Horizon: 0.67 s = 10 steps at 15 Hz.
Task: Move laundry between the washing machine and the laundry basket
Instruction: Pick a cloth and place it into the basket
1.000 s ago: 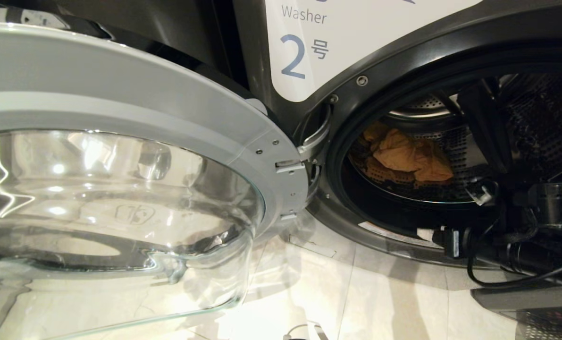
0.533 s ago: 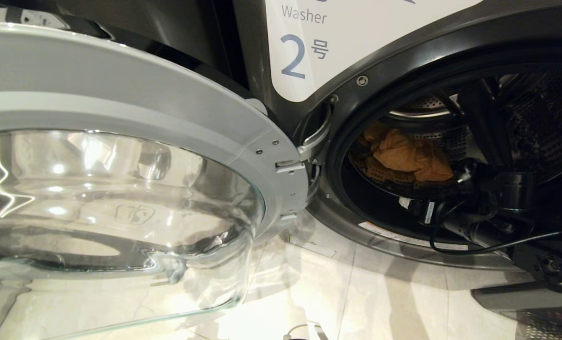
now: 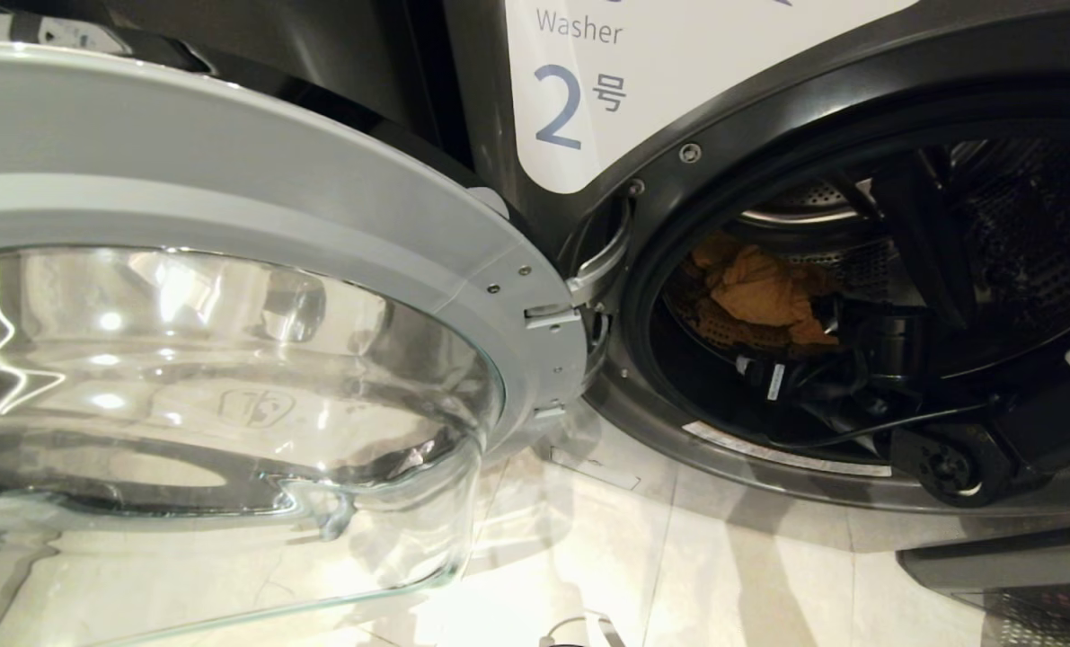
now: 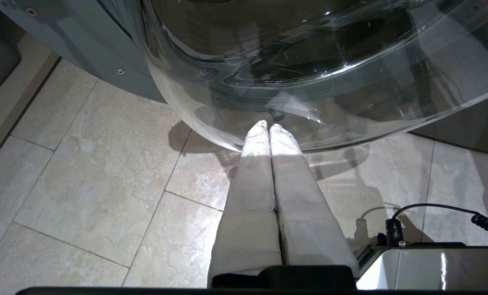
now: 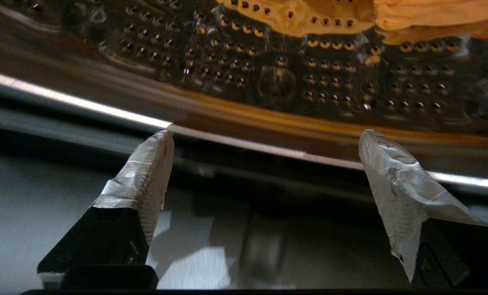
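Inside washing machine (image 3: 768, 81), right gripper (image 5: 264, 139) jaws spread near mustard laundry (image 3: 764, 296), left gripper (image 4: 268, 127) pressed together over floor tiles (image 4: 104, 164).

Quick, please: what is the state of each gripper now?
Left gripper: closed, empty, near the glass door.
Right gripper: open, empty, inside the drum.

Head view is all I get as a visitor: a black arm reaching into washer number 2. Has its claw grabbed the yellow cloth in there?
Observer: No. The right gripper is wide open with nothing between its fingers, and the yellow cloth lies further inside the drum.
Operator: Where is the other arm? I can't see it.
Observer: The left gripper is shut and empty, over the floor tiles near the open glass door.
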Available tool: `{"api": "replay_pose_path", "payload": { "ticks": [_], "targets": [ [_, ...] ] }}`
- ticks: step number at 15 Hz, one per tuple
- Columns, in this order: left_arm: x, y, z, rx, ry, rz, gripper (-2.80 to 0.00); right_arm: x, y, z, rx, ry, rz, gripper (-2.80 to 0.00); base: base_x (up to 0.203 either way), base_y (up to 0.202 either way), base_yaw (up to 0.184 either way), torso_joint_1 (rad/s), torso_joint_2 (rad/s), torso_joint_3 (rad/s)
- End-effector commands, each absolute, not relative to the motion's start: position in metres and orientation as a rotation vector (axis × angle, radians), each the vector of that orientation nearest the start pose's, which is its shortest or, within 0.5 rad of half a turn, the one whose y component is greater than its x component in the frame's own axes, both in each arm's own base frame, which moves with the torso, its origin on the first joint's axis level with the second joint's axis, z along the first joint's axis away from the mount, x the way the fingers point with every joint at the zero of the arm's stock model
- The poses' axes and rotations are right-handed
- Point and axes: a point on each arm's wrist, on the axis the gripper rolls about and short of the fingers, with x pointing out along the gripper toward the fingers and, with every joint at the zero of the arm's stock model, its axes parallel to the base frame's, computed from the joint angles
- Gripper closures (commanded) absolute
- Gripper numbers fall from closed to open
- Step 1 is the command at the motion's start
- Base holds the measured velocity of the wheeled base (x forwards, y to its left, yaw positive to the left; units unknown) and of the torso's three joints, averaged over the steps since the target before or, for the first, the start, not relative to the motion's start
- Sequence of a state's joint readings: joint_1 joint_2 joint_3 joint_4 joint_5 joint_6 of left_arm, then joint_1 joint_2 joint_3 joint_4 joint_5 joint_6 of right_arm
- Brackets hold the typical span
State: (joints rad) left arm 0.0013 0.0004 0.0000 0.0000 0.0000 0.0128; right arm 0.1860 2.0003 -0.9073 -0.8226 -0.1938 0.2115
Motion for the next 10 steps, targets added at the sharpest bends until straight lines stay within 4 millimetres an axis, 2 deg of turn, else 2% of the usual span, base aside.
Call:
{"api": "replay_pose_path", "payload": {
  "ticks": [1, 10],
  "targets": [
    [-0.0228, 0.0000, 0.0755, 0.012, 0.000, 0.002, 0.00, 0.3747, 0.0654, 0.1190, 0.160, 0.264, -0.043, -2.80, 0.000, 0.000, 0.000, 0.000, 0.00, 0.000],
    [-0.0228, 0.0000, 0.0755, 0.012, 0.000, 0.002, 0.00, 0.3812, 0.0643, 0.1214, 0.153, 0.245, -0.078, -2.80, 0.000, 0.000, 0.000, 0.000, 0.00, 0.000]
  ]
}}
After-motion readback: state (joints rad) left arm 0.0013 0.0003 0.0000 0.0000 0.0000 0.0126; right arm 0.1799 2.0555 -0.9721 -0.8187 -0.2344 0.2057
